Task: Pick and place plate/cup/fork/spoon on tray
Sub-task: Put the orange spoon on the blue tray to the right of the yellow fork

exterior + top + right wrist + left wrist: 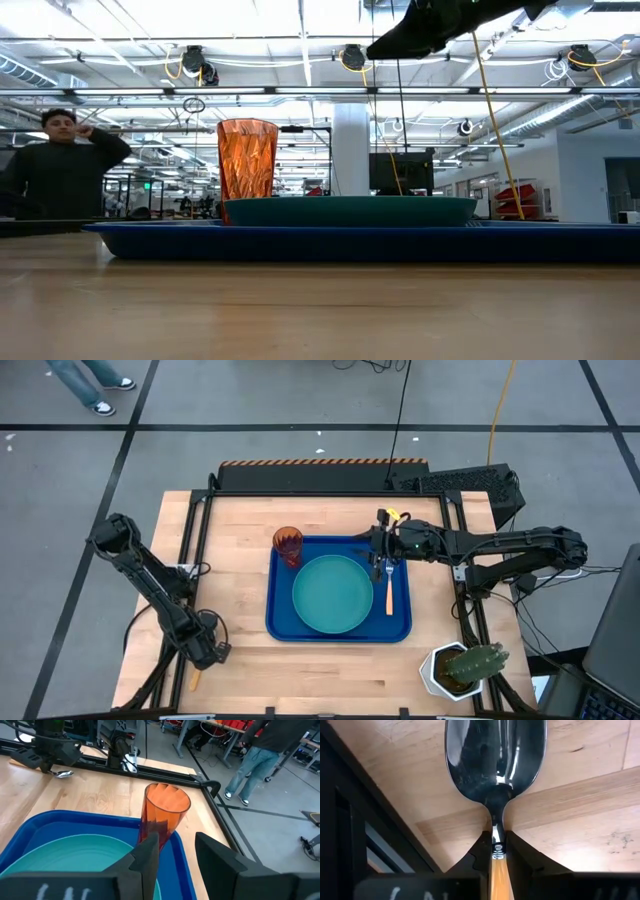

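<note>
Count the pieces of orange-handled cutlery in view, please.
2. The fork lies on the blue tray, right of the plate. The spoon lies on the table's front left corner, between the left gripper fingers. None seems hidden.

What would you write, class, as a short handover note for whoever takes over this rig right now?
Left gripper: at the table's near-left corner, closing on the spoon at its neck; spoon lies on the wood.
Right gripper: open, empty, hovering over the tray near the fork.
Done: plate, cup and fork are on the tray.
Left: lift the spoon and set it on the tray.
</note>
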